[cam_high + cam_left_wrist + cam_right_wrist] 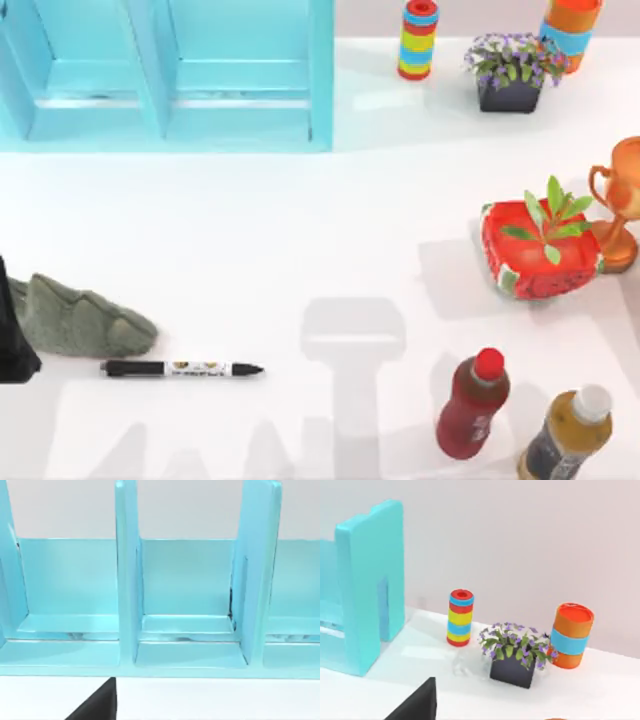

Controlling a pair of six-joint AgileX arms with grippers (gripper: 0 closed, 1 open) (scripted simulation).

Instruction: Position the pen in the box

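Currently the slim black-and-white pen [182, 369] lies left-right on the white bench [300, 240], nearer my left arm; pincer opening: I cannot tell.

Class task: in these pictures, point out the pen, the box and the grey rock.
pen [183, 369]: top view, on its white middle barrel.
box [321, 75]: top view, on its right outer wall.
grey rock [80, 319]: top view, on the middle of its upper surface.

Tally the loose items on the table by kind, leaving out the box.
Pens: 1
Rocks: 1
Bottles: 2
Potted plants: 2
Banded cylinders: 2
Trophies: 1
Total: 9
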